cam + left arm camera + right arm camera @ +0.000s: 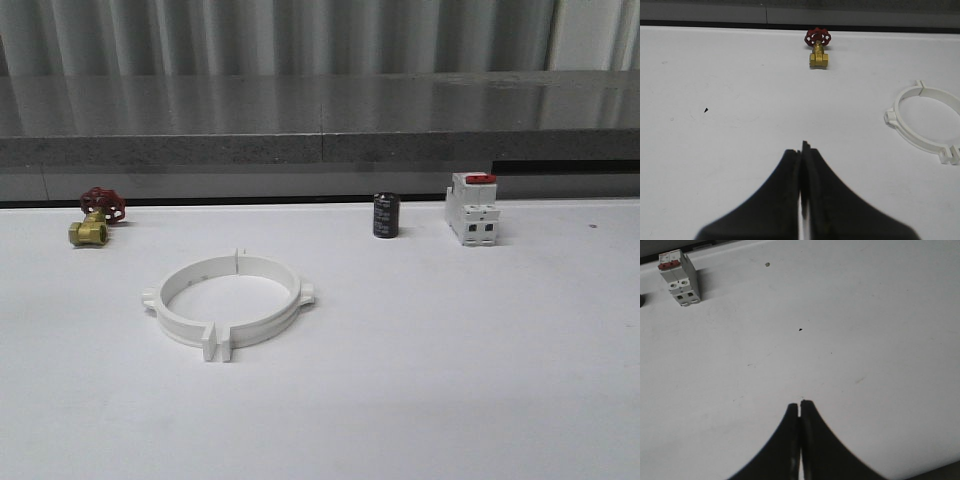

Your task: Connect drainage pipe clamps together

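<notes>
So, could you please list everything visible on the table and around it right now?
drainage pipe clamps: two, white, put together as a ring, table centre-left
valve: one, brass with red handwheel, far left
capacitor: one, black cylinder, upright, far centre-right
breaker: one, white with red top, right of the capacitor
table: one, white
left gripper: one, black, shut, above bare table
right gripper: one, black, shut, above bare table

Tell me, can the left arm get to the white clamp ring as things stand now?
Probably yes. In the left wrist view only bare table lies between the shut left gripper and the clamp ring; the brass valve stands apart, farther back.
</notes>
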`<state>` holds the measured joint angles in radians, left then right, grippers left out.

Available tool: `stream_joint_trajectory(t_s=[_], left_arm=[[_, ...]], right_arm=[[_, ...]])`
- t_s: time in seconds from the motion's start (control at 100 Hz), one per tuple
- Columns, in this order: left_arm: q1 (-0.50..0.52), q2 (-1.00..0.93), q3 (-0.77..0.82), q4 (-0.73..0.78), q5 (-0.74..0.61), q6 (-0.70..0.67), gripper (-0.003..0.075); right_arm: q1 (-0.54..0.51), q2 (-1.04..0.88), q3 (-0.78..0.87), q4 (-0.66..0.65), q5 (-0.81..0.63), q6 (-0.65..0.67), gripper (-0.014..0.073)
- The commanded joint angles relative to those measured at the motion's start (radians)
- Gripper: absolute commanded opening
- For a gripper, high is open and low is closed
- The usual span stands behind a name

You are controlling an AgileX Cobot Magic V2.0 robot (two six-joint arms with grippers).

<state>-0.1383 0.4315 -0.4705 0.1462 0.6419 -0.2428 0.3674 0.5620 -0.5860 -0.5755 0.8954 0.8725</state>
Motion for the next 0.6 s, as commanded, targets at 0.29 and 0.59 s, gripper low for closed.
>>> stream_joint_trajectory(t_s=[0.29, 0.59], left_arm=[[0.003, 0.003, -0.028, 0.005, -0.070, -0.001, -0.0020], [0.003, 0.003, -0.028, 0.005, -0.070, -0.001, -0.0020]], right_arm=[[-0.005, 0.000, -0.022, -0.052, -0.027, 0.000, -0.0067], [-0.007, -0.071, -0.015, -0.037, -0.023, -0.045, -0.0067]])
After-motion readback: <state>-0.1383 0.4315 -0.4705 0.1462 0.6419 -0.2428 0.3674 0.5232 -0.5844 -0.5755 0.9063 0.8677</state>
